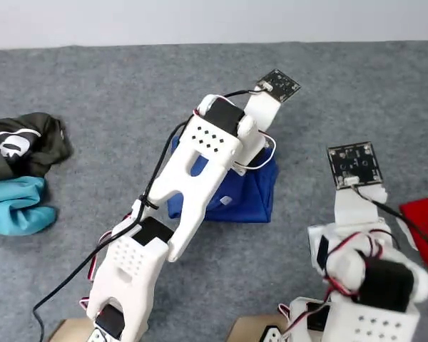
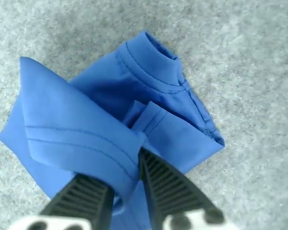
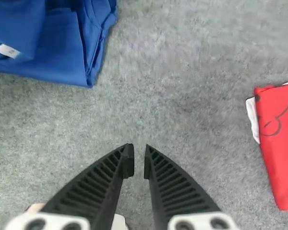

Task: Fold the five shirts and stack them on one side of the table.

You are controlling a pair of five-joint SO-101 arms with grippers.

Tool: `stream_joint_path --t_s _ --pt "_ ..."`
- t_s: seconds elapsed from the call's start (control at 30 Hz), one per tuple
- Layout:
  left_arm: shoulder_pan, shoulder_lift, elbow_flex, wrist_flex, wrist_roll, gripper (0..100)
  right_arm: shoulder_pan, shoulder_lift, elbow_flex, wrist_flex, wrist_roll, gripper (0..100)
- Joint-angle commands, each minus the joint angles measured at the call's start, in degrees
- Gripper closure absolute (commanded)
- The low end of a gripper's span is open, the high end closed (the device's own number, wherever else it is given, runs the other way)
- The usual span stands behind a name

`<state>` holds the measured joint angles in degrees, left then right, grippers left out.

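Broadly, the grey felt-like surface [image 1: 128,92] carries a smooth blue shirt [image 2: 134,91], half-folded, at its middle and a red shirt [image 3: 278,139] at the right edge. The left gripper's [image 2: 127,172] ribbed jaws pinch the blue hem; the right gripper's [image 3: 136,160] jaws hover nearly closed, empty.

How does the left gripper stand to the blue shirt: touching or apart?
Touching. The left wrist view shows the left gripper pinching a fold of the blue shirt.

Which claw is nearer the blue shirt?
Left. The left claw grips a fold of the blue shirt. The right claw is nearly shut over the grey table, apart from the shirt, between it and the red shirt.
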<state>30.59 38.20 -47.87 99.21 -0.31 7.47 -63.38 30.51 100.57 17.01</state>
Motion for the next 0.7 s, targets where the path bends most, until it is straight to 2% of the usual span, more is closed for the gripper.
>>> stream_joint_path --t_s 0.0,0.3,0.5,0.67 --pt "1.2 -0.4 -1.9 0.8 0.4 100 -0.4 -2.7 -0.1 2.1 -0.4 95.2" --pt "3.3 1.3 -2.2 1.0 0.4 99 -0.4 -3.3 -0.1 2.1 -0.4 95.1" --pt "3.0 0.7 -2.2 1.1 1.5 84 -0.4 -3.7 -0.1 2.2 -0.4 95.0" --pt "2.9 -1.6 -2.2 1.1 1.9 82 -0.4 -3.6 -0.1 2.2 -0.4 95.0"
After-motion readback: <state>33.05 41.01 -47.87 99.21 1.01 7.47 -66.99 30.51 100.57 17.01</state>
